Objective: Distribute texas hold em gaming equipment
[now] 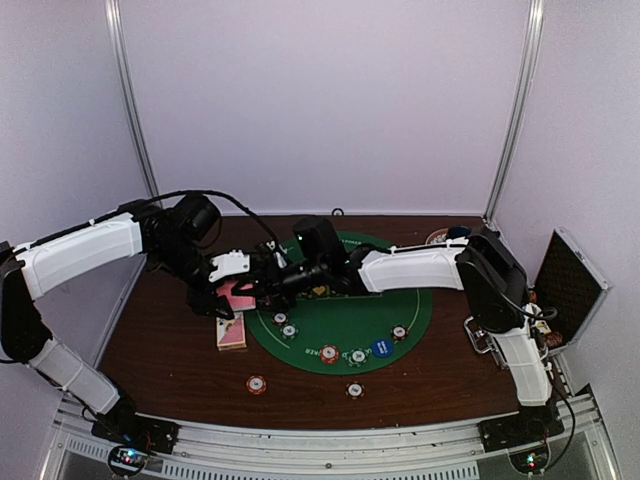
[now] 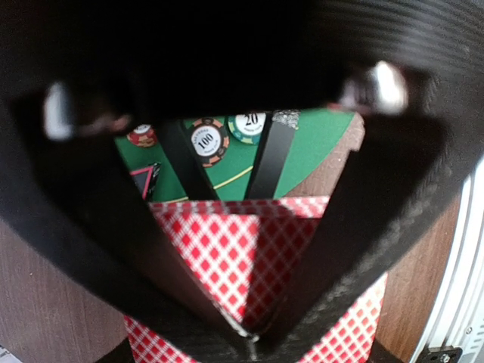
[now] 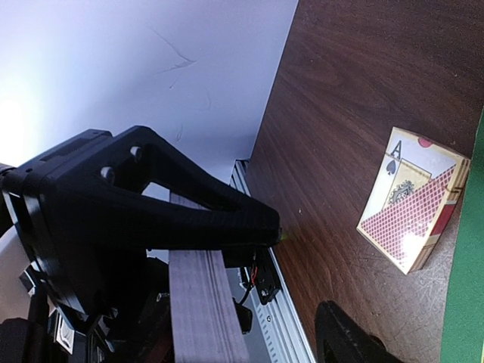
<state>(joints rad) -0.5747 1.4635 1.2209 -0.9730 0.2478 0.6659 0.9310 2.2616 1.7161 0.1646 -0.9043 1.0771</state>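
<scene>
Left pincer (image 2: 249, 339): clenched tight on the pink-backed cards (image 2: 219, 249)!
Right pincer (image 1: 268, 284): just ahead, fingers (image 2: 268, 159) spread at the cards' far edge.
Poker chips (image 2: 209, 138): farther beyond, on the green mat (image 2: 310, 147).

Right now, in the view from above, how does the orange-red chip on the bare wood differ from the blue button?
The orange-red chip has a pale centre and a striped edge; the blue button looks plain blue. The chip lies on the brown table, off the green mat; the button lies on the mat. Both are round and lie flat.
</scene>
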